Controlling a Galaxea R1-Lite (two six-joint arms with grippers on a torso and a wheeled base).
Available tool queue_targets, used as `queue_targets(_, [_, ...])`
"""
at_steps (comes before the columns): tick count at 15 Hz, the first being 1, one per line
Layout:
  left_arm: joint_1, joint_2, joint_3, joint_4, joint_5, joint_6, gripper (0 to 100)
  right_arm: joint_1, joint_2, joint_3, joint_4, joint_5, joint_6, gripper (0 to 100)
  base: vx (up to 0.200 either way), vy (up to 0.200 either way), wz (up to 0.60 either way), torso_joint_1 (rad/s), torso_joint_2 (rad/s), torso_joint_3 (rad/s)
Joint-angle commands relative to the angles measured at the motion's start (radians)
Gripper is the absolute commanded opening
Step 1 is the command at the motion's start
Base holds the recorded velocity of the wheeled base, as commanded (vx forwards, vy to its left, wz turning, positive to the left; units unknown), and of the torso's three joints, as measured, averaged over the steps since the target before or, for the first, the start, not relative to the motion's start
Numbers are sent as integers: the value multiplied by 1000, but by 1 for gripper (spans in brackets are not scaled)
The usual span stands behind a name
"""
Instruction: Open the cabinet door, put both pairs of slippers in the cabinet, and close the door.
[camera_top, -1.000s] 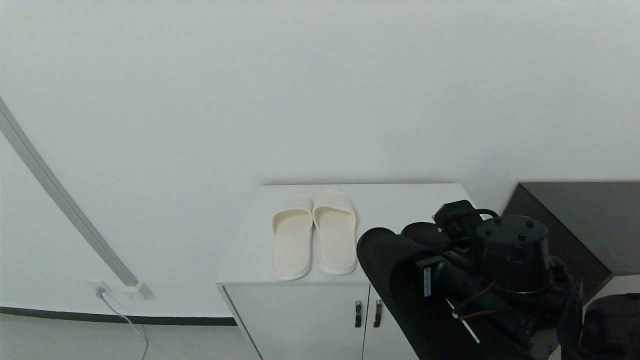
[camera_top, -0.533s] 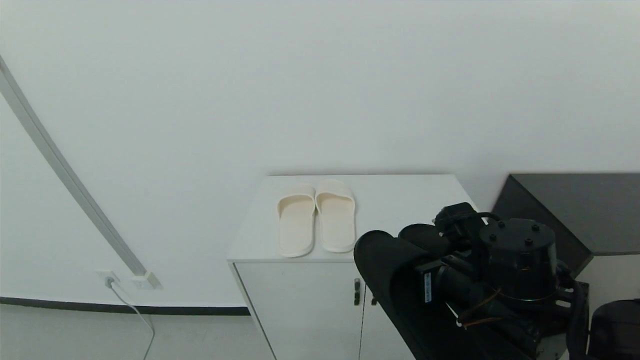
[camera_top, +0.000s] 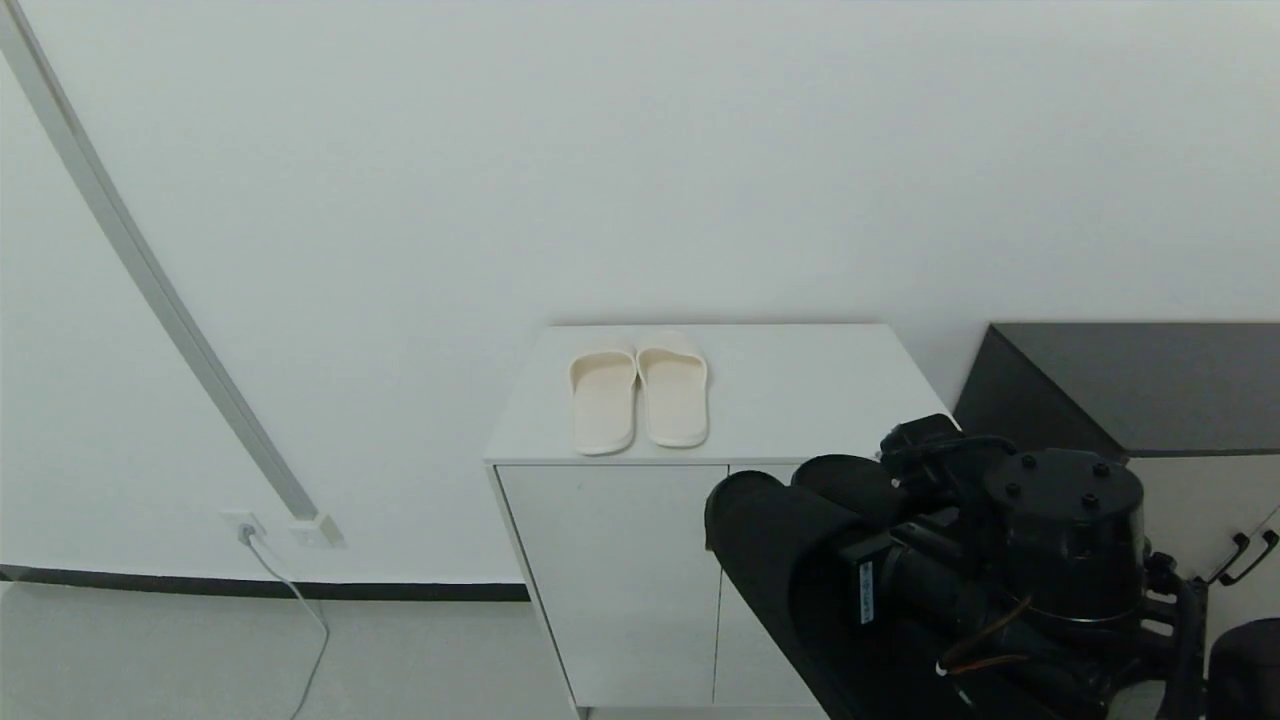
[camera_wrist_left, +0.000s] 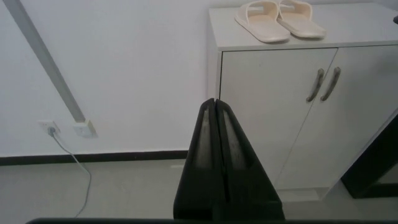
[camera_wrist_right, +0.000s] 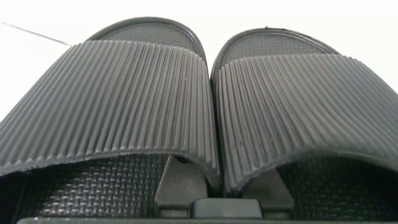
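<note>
Right gripper (camera_wrist_right: 219, 198) clamping black slippers (camera_wrist_right: 124, 99) (paired), cream slippers (camera_top: 640, 398) toes toward wall (camera_top: 640, 150), left gripper (camera_wrist_left: 216, 134) pinched

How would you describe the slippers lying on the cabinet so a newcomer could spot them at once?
Start at the white two-door cabinet against the wall. On its top, toward the left front edge, the cream slippers lie side by side, toes toward the wall. They are pale and lie free, unlike the black slippers held in the right gripper.

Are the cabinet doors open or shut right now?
Shut: both doors lie flush, no gap between them, handles side by side.
</note>
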Motion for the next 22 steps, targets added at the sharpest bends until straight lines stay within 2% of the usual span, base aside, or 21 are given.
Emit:
queue_targets(1, [0,2,0,0,0,0,0,-1,-8,24,-10,9,-2,0,0,0,0,0,0,0])
queue_targets(13, [0,2,0,0,-1,-8,0,7,1,39,-22,23,-13,0,0,0,0,0,0,0])
queue_targets(14, [0,2,0,0,-3,-8,100,8,14,41,-22,29,-13,0,0,0,0,0,0,0])
queue_targets(22, [0,2,0,-2,-3,-12,100,11,23,64,-50,31,-15,0,0,0,0,-141,317,177])
